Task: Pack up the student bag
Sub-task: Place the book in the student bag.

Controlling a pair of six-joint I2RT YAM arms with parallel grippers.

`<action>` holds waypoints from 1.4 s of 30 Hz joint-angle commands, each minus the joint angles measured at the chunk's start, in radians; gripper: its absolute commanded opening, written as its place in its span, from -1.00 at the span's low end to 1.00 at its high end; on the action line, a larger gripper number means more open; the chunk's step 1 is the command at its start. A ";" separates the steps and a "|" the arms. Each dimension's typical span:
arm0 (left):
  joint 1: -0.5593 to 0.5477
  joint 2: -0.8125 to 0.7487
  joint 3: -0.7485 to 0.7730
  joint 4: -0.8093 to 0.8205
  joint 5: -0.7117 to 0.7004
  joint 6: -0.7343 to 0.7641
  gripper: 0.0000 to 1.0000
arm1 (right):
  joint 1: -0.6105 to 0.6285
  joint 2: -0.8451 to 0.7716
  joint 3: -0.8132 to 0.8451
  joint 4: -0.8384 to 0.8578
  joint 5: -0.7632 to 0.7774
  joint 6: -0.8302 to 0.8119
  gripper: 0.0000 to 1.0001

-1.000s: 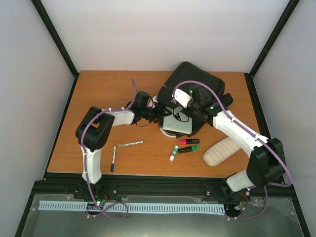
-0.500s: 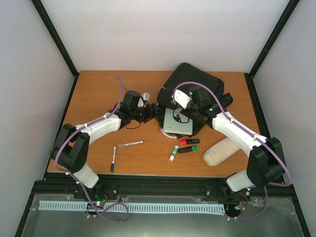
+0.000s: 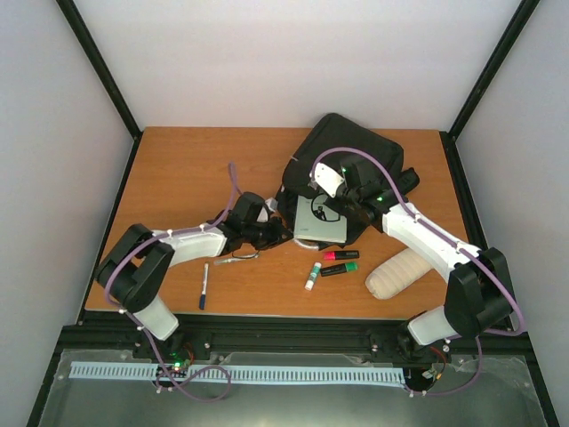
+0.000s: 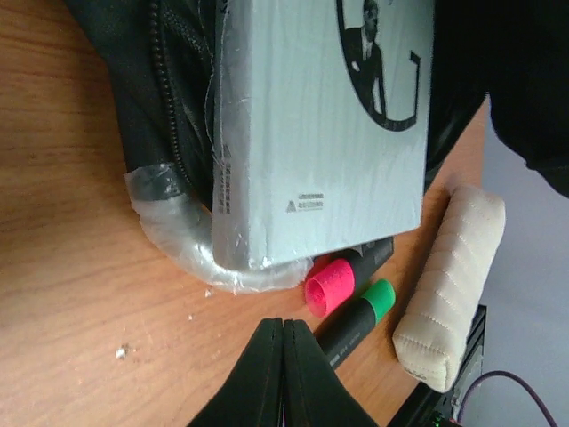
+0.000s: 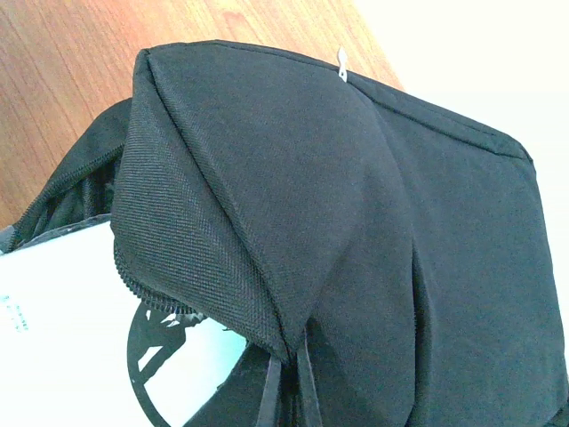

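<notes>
The student bag (image 3: 356, 160) is a black backpack lying at the back right of the table, its mouth facing the arms. A grey book (image 3: 320, 220) sticks halfway out of that mouth. My right gripper (image 5: 289, 360) is shut on the edge of the bag's top flap (image 5: 267, 205) and holds it lifted over the book (image 5: 62, 311). My left gripper (image 4: 283, 326) is shut with nothing in it, low over the wood just short of the book's near corner (image 4: 320, 133) and the bag's plastic-wrapped grey loop handle (image 4: 178, 233). In the top view the left gripper (image 3: 283, 235) sits left of the book.
A pink highlighter (image 4: 331, 285) and a green one (image 4: 378, 301) lie just past my left fingertips, beside a beige ribbed pouch (image 4: 449, 285). A glue stick (image 3: 312, 277), a silver pen (image 3: 233, 260) and a dark marker (image 3: 204, 286) lie on the near wood.
The left gripper has drawn back from the bag's mouth toward the near side and closed from open to shut. The right gripper keeps its hold on the flap.
</notes>
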 commanded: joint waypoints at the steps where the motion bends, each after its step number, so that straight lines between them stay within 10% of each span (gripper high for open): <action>1: -0.004 0.091 0.061 0.084 0.009 -0.011 -0.98 | 0.002 -0.042 -0.003 0.079 -0.039 0.020 -0.94; 42: -0.004 0.534 0.363 0.584 -0.178 -0.190 -0.98 | 0.003 -0.036 -0.028 0.062 -0.152 0.011 -0.94</action>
